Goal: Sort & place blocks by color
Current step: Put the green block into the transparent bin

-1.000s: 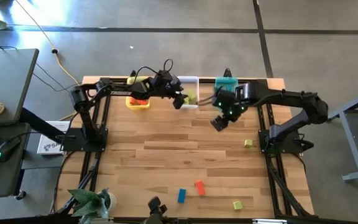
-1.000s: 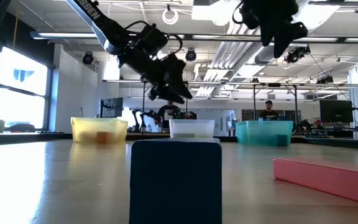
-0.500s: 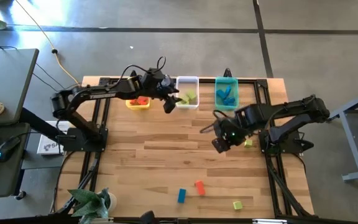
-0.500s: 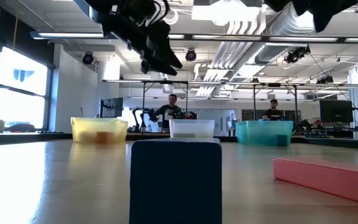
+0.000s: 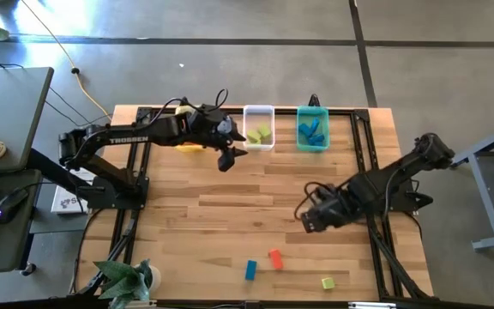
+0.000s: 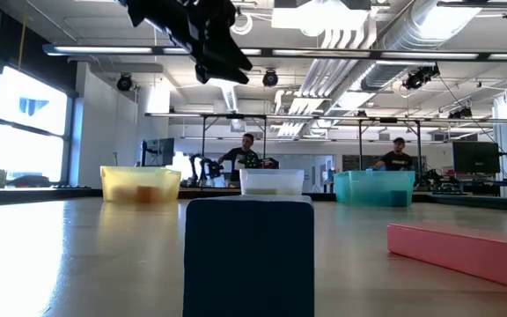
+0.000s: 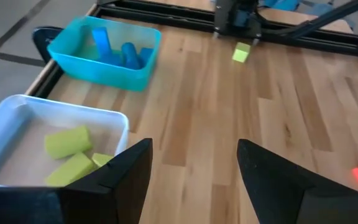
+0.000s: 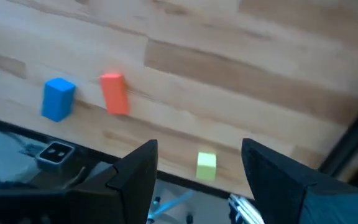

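Sorting looks well past halfway from where I sit. Along the far edge of the worktop (image 5: pixel 230 193) stand the three bins: the yellow bin (image 5: pixel 189 144) mostly hidden under my left arm, the clear bin (image 5: pixel 259 126) holding yellow-green blocks (image 7: pixel 68 142), and the teal bin (image 5: pixel 312 128) holding blue blocks (image 7: pixel 122 52). In the low view something orange shows through the yellow bin's wall, so I judge at least one red piece is already home.

Left loose, as far as I can see, are four pieces. Near the front edge lie a blue block (image 5: pixel 250 269) and a red-orange block (image 5: pixel 275 258) just beside each other, with a yellow-green cube (image 5: pixel 328 282) further toward the front right corner. A second yellow-green cube (image 7: pixel 242 53) shows only in the left wrist view, by the right-side frame; from above my right arm covers it.

My left gripper (image 5: pixel 226 158) hangs just in front of the clear bin, fingers apart and empty. My right gripper (image 5: pixel 309 221) is over the right half of the worktop, looking toward the front-edge pieces, fingers apart, nothing between them. I'd take the yellow-green cube near the front edge next.
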Robot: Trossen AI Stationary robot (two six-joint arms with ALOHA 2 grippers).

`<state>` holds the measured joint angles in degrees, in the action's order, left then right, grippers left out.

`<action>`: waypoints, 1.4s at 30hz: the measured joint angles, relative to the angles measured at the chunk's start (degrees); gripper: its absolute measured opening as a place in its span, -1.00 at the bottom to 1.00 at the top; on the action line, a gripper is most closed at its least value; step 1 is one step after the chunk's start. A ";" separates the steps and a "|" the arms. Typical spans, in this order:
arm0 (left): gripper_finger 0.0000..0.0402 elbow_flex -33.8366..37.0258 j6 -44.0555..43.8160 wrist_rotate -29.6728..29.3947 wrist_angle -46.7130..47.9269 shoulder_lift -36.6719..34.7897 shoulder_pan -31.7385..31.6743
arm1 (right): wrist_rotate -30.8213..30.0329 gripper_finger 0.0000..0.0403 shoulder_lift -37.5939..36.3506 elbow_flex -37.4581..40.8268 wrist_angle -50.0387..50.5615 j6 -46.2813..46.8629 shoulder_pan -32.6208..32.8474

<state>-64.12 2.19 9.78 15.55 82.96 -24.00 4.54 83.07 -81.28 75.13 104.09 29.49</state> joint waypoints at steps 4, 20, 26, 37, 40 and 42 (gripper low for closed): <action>0.11 0.00 -1.99 -0.10 0.99 0.00 1.64 | 2.86 0.09 2.76 0.00 -0.38 6.88 4.40; 0.11 0.00 -4.01 -2.35 1.60 0.00 7.97 | 4.31 0.09 16.21 0.00 -12.40 13.95 15.34; 0.11 0.00 -7.94 -2.53 1.74 0.00 9.59 | 6.70 0.09 20.75 0.00 -15.16 15.61 18.34; 0.11 0.00 -8.28 -4.87 1.80 0.00 13.87 | 7.08 0.09 26.07 0.00 -16.39 20.42 21.80; 0.11 0.00 -8.92 -6.13 1.80 0.00 14.84 | 7.06 0.09 27.28 0.00 -17.58 20.42 22.15; 0.11 0.00 -9.09 -6.16 1.79 0.00 15.21 | 6.94 0.09 28.00 0.00 -17.87 20.42 22.33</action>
<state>-64.12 -6.90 3.62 17.33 82.96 -8.79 11.48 111.08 -81.28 57.27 124.51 51.81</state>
